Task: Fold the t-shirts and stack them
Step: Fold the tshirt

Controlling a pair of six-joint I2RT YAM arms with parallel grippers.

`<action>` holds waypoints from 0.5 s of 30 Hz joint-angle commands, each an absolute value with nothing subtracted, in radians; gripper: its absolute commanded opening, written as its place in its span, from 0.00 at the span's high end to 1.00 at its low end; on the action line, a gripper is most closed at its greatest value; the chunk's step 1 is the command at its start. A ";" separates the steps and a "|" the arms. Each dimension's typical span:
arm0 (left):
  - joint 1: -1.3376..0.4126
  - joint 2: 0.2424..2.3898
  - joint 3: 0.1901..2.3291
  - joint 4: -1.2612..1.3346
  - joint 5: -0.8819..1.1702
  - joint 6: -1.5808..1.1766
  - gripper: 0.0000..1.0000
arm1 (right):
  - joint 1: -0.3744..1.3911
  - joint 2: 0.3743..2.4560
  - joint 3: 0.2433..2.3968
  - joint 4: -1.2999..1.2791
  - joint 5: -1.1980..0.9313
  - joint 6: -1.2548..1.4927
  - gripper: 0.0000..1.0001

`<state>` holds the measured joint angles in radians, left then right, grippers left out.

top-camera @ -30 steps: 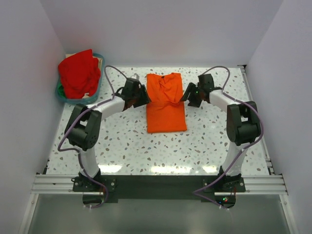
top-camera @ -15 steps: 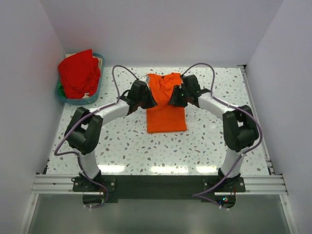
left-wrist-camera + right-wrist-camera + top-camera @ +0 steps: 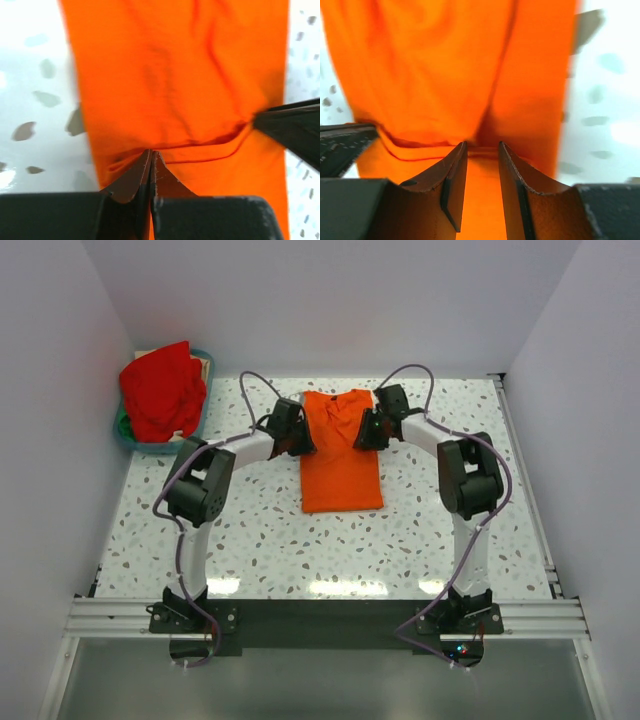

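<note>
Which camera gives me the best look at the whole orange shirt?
The top external view: the orange shirt lies there whole on the table, folded narrow. Both wrist views show only a close-up stretch of its cloth, never the full outline.

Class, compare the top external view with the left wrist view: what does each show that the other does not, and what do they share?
Only the top external view: the red cloth t-shirt heaped in the blue-green plastic basket, and both arms whole. Only the left wrist view: the left gripper shut, pinching a crease of cloth. Both: the orange short-sleeved cloth t-shirt, the speckled white table, and the right gripper at the shirt's opposite edge.
</note>
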<state>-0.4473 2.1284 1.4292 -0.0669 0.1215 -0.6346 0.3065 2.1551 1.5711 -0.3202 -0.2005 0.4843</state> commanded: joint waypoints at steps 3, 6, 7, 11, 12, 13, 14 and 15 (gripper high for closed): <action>-0.426 2.157 1.447 -0.094 0.106 -0.620 0.96 | 0.265 2.149 1.605 -0.341 -0.180 0.440 0.65; -0.426 2.152 1.439 -0.089 0.103 -0.627 0.96 | 0.267 2.131 1.594 -0.345 -0.166 0.430 0.64; -0.426 2.146 1.439 -0.089 0.100 -0.627 0.96 | 0.265 2.123 1.591 -0.347 -0.160 0.428 0.64; -0.426 2.076 1.451 -0.086 0.075 -0.601 0.87 | 0.265 2.056 1.566 -0.344 -0.106 0.419 0.63; -0.426 2.062 1.457 -0.086 0.074 -0.585 0.85 | 0.265 2.040 1.565 -0.344 -0.094 0.417 0.63; -0.426 2.048 1.462 -0.086 0.074 -0.578 0.84 | 0.267 2.010 1.563 -0.344 -0.081 0.417 0.63; -0.426 2.019 1.463 -0.075 0.069 -0.575 0.80 | 0.273 1.994 1.562 -0.342 -0.077 0.410 0.63; -0.426 2.005 1.462 -0.071 0.066 -0.569 0.79 | 0.279 1.982 1.562 -0.344 -0.069 0.405 0.63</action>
